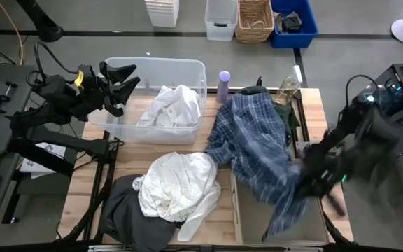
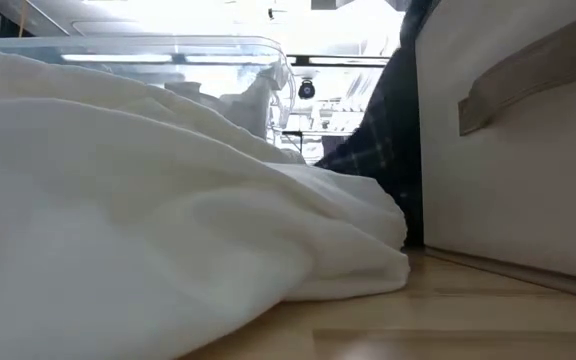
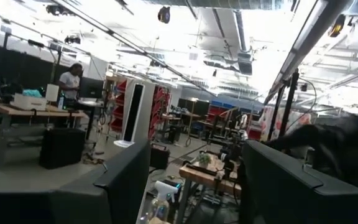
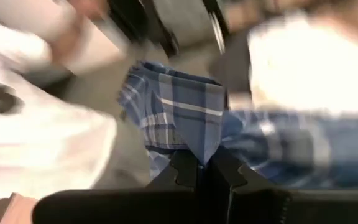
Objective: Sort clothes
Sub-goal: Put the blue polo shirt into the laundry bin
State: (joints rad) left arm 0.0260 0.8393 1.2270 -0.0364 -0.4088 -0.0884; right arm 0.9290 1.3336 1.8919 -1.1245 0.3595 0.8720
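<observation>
Clenched on the plaid shirt (image 4: 185,118), right gripper (image 4: 201,165); clear bin (image 1: 187,70) holds 1 white garment (image 1: 173,105).

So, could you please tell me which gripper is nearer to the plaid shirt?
The right. The right gripper is shut on the plaid shirt, holding it at the table's right side. The left gripper hangs open over the clear bin's left end, apart from it.

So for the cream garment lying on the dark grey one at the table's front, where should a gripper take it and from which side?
Best guess: pinch a raised fold near the middle of the cream garment, coming straight down from above. It lies crumpled in a heap on the dark grey garment, so a top ridge should lift it alone. The open left gripper hovers over the clear bin; the right gripper is shut on the plaid shirt.
</observation>
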